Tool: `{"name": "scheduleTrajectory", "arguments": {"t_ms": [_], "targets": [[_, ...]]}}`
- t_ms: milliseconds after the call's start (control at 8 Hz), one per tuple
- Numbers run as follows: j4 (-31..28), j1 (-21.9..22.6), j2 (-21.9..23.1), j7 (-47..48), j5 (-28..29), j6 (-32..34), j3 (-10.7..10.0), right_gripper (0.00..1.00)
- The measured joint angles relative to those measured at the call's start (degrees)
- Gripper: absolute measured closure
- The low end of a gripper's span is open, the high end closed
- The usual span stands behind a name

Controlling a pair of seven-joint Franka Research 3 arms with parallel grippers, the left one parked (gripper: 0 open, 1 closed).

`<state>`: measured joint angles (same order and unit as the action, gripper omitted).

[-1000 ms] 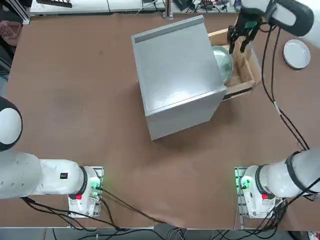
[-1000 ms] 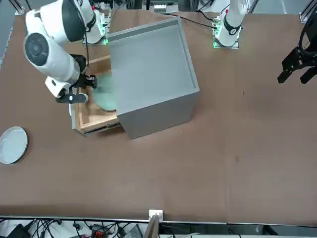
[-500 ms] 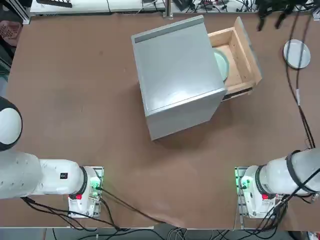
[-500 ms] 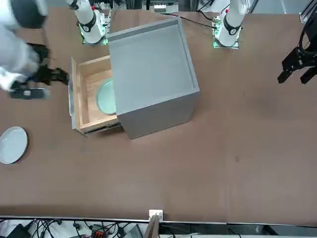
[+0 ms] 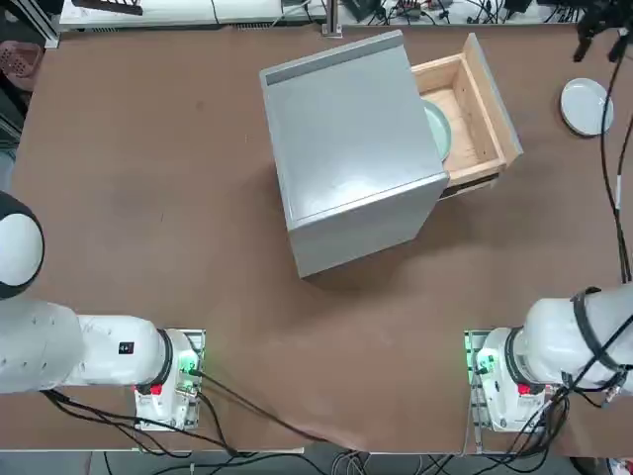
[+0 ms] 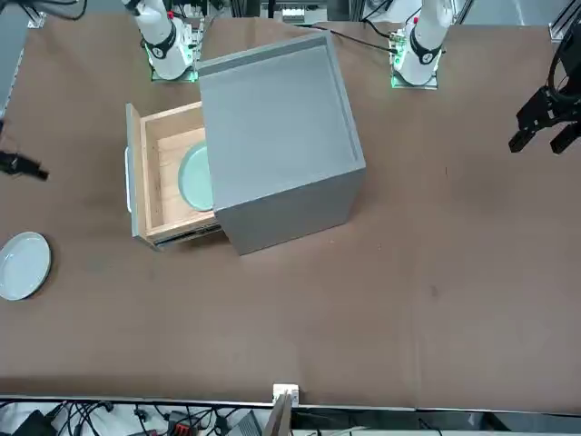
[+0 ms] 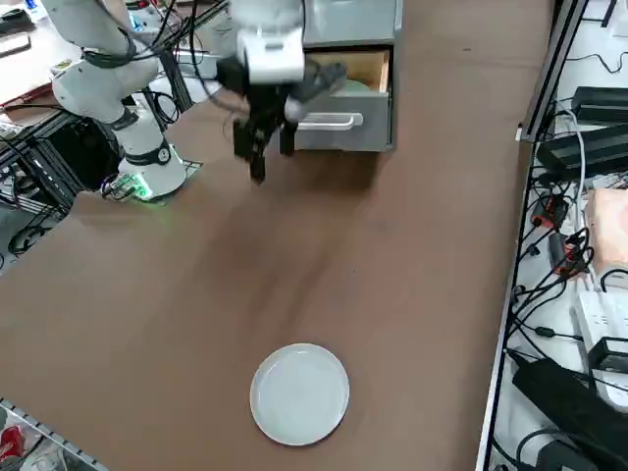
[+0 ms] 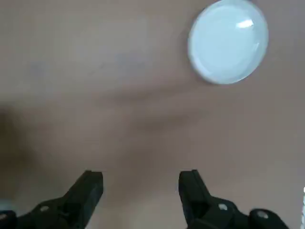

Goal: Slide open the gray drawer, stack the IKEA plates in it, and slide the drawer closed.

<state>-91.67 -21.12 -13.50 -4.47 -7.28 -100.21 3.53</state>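
The gray drawer (image 5: 482, 107) stands pulled out of the gray cabinet (image 5: 346, 148), its front panel (image 7: 345, 125) facing the right side camera. Inside it lies the mint green IKEA plate (image 5: 440, 130) (image 6: 194, 176), partly under the cabinet top. The white plate (image 5: 586, 106) (image 7: 299, 393) (image 8: 228, 42) rests on the bare table, apart from the drawer. My right gripper (image 8: 140, 183) (image 7: 270, 157) hangs open and empty above the table between the drawer and the white plate. It shows at the far right corner in the top view (image 5: 599, 32) and at the edge in the front view (image 6: 20, 166).
The brown table (image 5: 148, 198) stretches wide to the left of the cabinet. Beyond its right edge run a metal rail (image 7: 535, 128) and cables with power strips (image 7: 594, 147). The right arm's base (image 5: 504, 371) is mounted at the near edge.
My right gripper rose out of the drawer, leaving the mint plate lying inside, and swung away toward the white plate. Its fingers went from nearly open to fully open.
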Motion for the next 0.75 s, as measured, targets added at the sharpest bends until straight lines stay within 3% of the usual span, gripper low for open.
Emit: {"name": "scheduleTrajectory", "arguments": {"t_ms": [375, 750], "targets": [[0.1, -10.5, -8.8, 0.0, 0.1, -16.9, 0.0, 0.07], [0.1, -16.0, -16.0, 6.0, 2.1, -29.9, 0.1, 0.13]]}}
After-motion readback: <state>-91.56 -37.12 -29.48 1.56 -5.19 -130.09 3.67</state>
